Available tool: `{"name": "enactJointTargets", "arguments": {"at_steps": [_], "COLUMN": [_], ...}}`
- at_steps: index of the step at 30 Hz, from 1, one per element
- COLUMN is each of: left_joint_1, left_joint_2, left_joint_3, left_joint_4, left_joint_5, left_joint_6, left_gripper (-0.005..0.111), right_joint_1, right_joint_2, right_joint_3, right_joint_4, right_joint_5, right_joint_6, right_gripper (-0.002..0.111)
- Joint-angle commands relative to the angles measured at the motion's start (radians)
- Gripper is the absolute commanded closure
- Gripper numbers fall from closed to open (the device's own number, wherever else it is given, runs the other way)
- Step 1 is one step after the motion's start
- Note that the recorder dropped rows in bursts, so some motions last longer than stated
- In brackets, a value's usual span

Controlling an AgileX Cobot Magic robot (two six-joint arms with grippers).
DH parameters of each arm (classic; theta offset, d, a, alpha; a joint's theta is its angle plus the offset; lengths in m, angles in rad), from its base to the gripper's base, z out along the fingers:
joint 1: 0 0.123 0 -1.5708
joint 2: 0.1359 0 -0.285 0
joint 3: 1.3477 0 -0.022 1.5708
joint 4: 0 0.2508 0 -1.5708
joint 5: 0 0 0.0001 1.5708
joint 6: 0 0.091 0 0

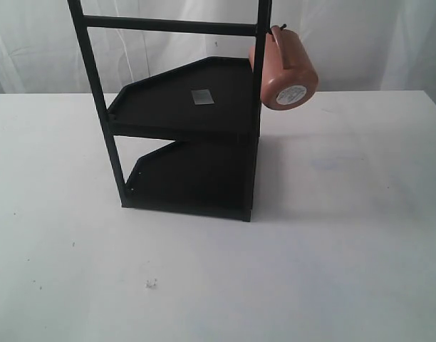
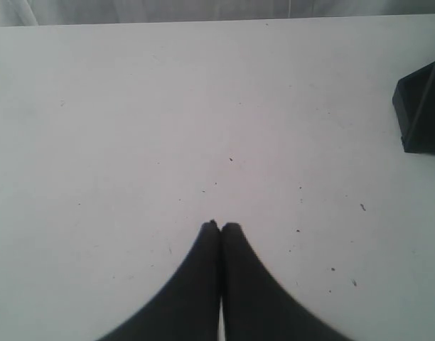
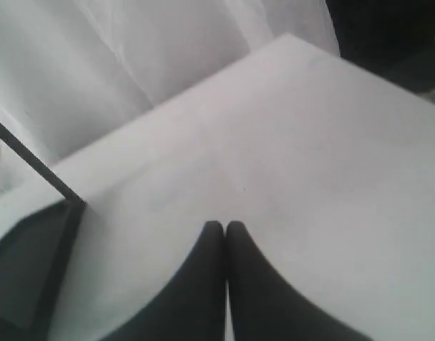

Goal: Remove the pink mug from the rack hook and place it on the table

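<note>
The pink mug (image 1: pixel 289 68) hangs by its handle from the rack hook (image 1: pixel 278 30), high on the right-hand upright of the black rack (image 1: pixel 196 107). It is tilted, with the white sticker on its base turned toward the exterior camera, and it sits well above the counter (image 1: pixel 346 249). Nothing of the task is done yet, so I judge the step in hand to be the reach toward the mug.

The mug is on my right side, so the right arm looks like the one to use. I should spread the right jaws before closing in, then take the mug across its body or over its rim, not by the handle, which the hook occupies. The hook turns upward, so I would lift the mug first and only then draw it away from the post, to keep the handle from catching and tugging the rack. The bare counter to the right of the rack offers a good spot to stand it on its base.

Neither arm shows in the exterior view. Both wrist views look down past jaws clenched tip to tip, grasping nothing, over bare counter. The left jaws have a lower corner of the rack off to one side, and the right jaws have the rack's edge close by
</note>
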Motion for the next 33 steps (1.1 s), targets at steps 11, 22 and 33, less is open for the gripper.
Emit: {"name": "enactJointTargets", "arguments": {"at_steps": [11,22,33], "left_joint_1": [-0.004,-0.004,-0.004], "left_joint_2": [-0.004,-0.004,-0.004], "left_joint_3": [0.003,0.003,0.003], "left_joint_4": [-0.003,-0.003,-0.003], "left_joint_5": [-0.004,-0.004,-0.004], "left_joint_6": [-0.001,-0.001,-0.001], "left_gripper": [0.107,0.107,0.107], "right_joint_1": [0.251,0.256,0.282], "right_joint_2": [0.614,0.773,0.793], "right_joint_3": [-0.849,-1.004,-1.072], "right_joint_4": [0.106,0.681,0.794], "right_joint_5": [0.822,0.532,0.610], "right_joint_6": [-0.611,-1.188,-1.375], "right_gripper": [0.108,0.108,0.090]}}
